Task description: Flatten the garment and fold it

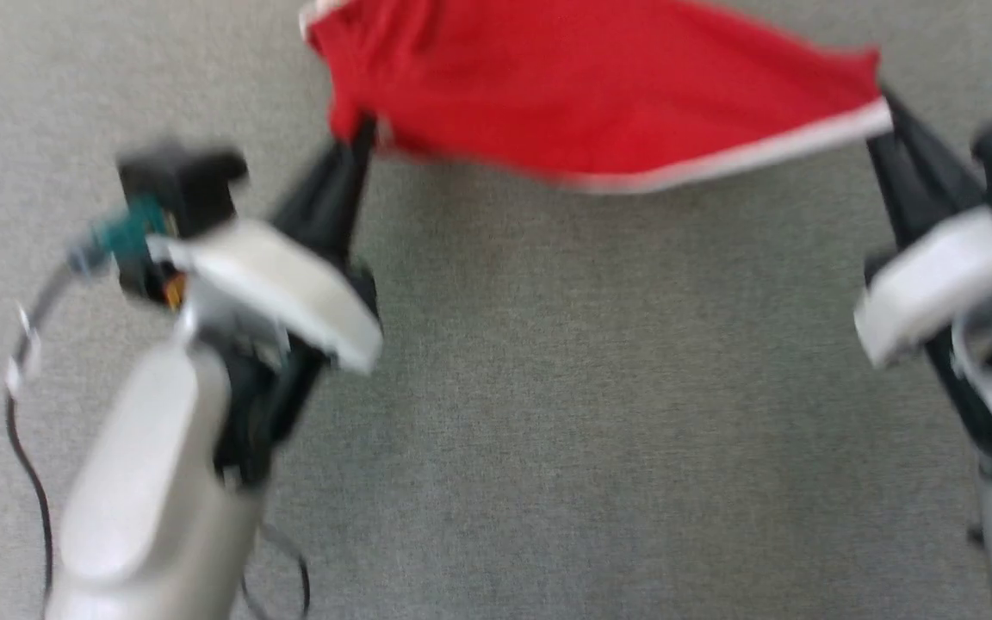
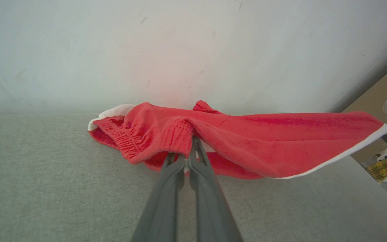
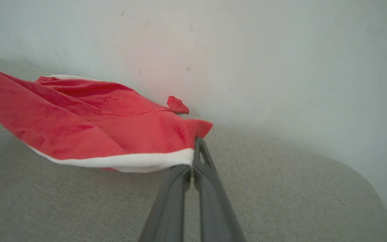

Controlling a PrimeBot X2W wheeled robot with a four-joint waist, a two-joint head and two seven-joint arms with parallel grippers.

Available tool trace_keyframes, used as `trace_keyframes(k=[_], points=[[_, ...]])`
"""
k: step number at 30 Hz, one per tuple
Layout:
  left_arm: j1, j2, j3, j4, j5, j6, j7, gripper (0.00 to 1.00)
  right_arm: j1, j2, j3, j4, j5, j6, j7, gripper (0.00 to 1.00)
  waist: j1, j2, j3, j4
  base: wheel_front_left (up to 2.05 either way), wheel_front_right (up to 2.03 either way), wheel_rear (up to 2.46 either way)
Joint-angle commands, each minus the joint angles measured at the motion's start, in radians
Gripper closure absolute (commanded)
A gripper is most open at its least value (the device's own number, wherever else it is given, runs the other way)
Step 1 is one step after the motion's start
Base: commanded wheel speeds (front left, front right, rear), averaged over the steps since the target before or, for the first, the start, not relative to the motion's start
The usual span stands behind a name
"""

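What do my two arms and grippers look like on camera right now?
Both arms have rounded pale grey forearms ending in white wrist shells. The left gripper and right gripper each carry two long, dark, tapering fingers. The left wrist bears a black block with a teal connector, and a thin black cable loops beside that forearm.

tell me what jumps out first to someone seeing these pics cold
The bright red garment stretches across the top of the head view, sagging between two dark grippers over the grey fabric surface. The left gripper pinches its gathered waistband end, the right gripper the white-trimmed hem corner.
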Motion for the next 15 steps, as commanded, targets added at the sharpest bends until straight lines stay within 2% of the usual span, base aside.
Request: trace_keyframes(k=[1, 6, 12, 15], points=[[0.057, 0.004, -0.004, -0.035, -0.008, 0.014, 0.0, 1.0, 0.052, 0.01, -0.02, -0.033, 0.003, -0.002, 0.002, 1.0, 0.0004, -0.0002, -0.071, -0.016, 0.0, 0.0, 0.0], [0.259, 0.029, -0.037, -0.128, -0.011, 0.041, 0.016, 1.0, 0.242, 0.061, -0.081, -0.119, 0.018, -0.002, 0.013, 1.0, 0.0004, -0.0002, -0.133, -0.026, 0.0, 0.0, 0.0], [0.472, 0.081, -0.052, -0.172, -0.019, 0.072, 0.038, 1.0, 0.449, 0.11, -0.119, -0.157, 0.054, -0.002, 0.064, 1.0, 0.0004, -0.0002, -0.222, -0.037, 0.0, 0.0, 0.0], [0.575, 0.109, -0.065, -0.188, -0.046, 0.06, 0.053, 1.0, 0.538, 0.122, -0.121, -0.17, 0.071, -0.002, 0.094, 1.0, 0.0004, -0.0002, -0.26, -0.042, 0.0, 0.0, 0.0]])
